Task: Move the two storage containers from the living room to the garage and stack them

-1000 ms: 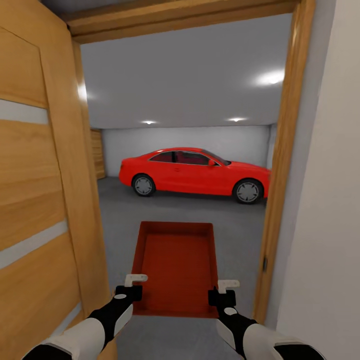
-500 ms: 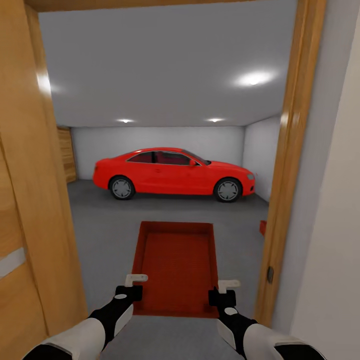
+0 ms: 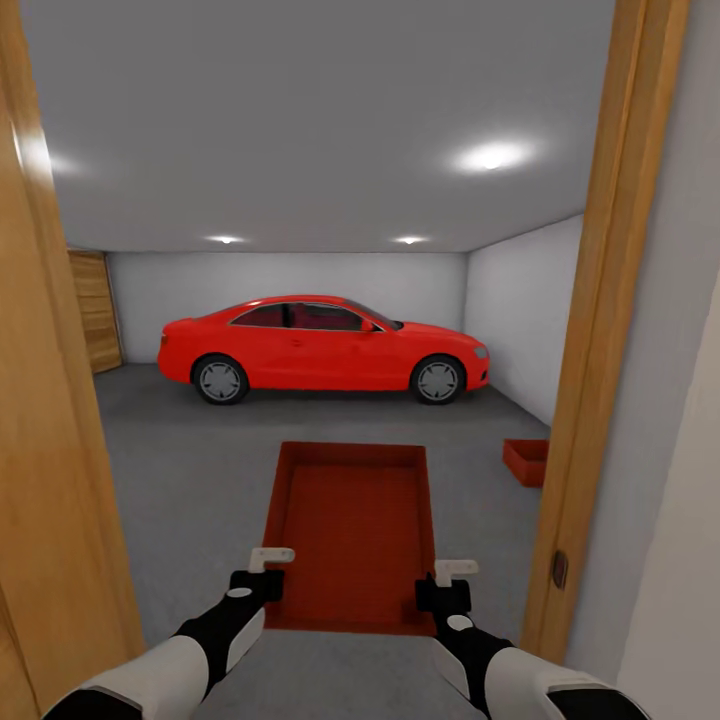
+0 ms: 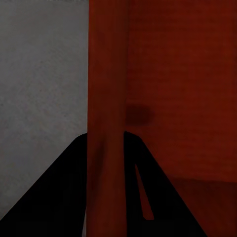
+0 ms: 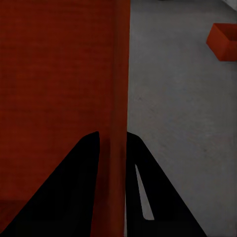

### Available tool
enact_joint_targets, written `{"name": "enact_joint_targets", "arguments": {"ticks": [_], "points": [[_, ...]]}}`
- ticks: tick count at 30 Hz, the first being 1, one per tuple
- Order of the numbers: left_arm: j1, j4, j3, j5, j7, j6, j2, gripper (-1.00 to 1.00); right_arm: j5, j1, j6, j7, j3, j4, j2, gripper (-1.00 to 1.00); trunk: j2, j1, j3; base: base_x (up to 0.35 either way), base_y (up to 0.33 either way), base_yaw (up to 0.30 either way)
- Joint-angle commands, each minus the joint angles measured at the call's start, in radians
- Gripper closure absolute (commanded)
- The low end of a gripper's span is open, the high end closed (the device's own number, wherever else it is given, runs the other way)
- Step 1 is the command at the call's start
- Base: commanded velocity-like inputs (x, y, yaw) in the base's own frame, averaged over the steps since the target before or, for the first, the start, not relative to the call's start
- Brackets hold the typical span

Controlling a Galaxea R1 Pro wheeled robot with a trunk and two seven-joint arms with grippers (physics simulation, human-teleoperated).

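At the left edge of the head view I see the wooden door frame (image 3: 45, 420), and beyond it, at mid-left, a wooden-plank garage door (image 3: 95, 310) set in the far part of the garage. At lower left my left hand (image 3: 262, 568) is closed on the left wall of the carried storage container (image 3: 350, 530); in the left wrist view the left hand (image 4: 106, 148) has its two dark fingers on either side of that red wall, one outside and one inside the box. The container sits in the lower centre of the head frame, open side up, held level between both hands above the grey floor (image 3: 200, 470). Above it, at mid-frame, the red car (image 3: 320, 348) stands side-on before the pale back wall. At lower right my right hand (image 3: 448, 580) is closed on the container's right wall; the right wrist view shows the right hand (image 5: 112, 145) pinching that wall in the same manner. Further right, at mid-right of the head frame, the second storage container (image 3: 527, 461) rests on the floor near the right-hand wall, partly cut off by the right door frame (image 3: 600, 350); it also appears in the upper right of the right wrist view.
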Motion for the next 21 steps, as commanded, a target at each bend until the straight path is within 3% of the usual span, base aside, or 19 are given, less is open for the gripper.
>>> {"name": "enact_joint_targets", "arguments": {"ticks": [1,10,21], "points": [[-0.001,0.003,0.050,0.057,0.028,-0.002,0.003,1.00,0.006,0.000,-0.017,-0.011,-0.049,-0.003,-0.010,1.00,-0.001,0.000,0.000,0.003,0.002,0.000],[-0.001,0.003,0.050,0.057,0.030,-0.002,0.003,1.00,0.005,0.000,-0.017,-0.011,-0.049,-0.003,-0.009,1.00,-0.001,0.000,0.000,0.000,0.000,0.009],[-0.001,0.005,0.050,0.057,0.030,-0.001,0.003,1.00,0.006,0.000,-0.017,-0.011,-0.049,-0.003,-0.012,1.00,-0.001,0.000,0.000,0.016,0.000,0.140]]}}
